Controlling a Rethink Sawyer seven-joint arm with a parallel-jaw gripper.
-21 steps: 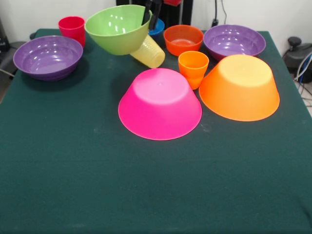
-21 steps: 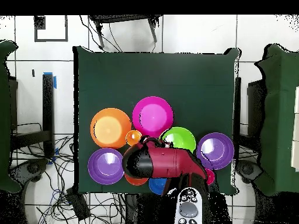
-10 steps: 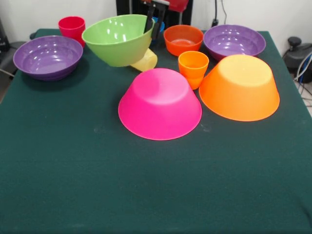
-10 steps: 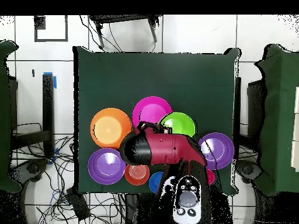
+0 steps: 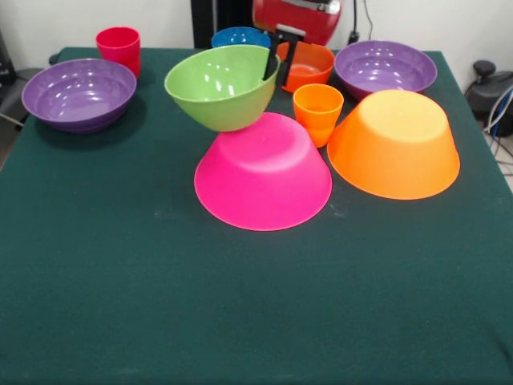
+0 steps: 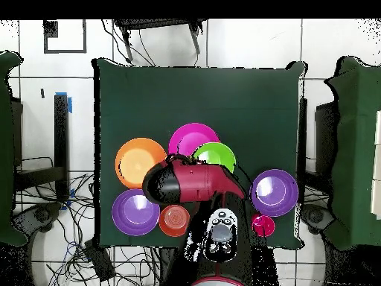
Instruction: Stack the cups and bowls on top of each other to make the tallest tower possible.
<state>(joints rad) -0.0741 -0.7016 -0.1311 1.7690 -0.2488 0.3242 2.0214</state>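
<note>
While the pincer [image 5: 276,54] is clamping the right rim of the green bowl [image 5: 220,84], that bowl is hanging tilted, mouth up and empty, its base just over the upturned pink bowl [image 5: 263,170]. Beside them on the desk [image 5: 240,305], the orange cup [image 5: 317,111] and both purple bowls [image 5: 78,92] are sitting upright, holding nothing.

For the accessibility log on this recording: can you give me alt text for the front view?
The claw grips the rim of a tilted green bowl just above an upturned pink bowl on a green table. Beside it stand an orange cup and an upturned orange bowl, with two purple bowls and a red cup behind.
</note>
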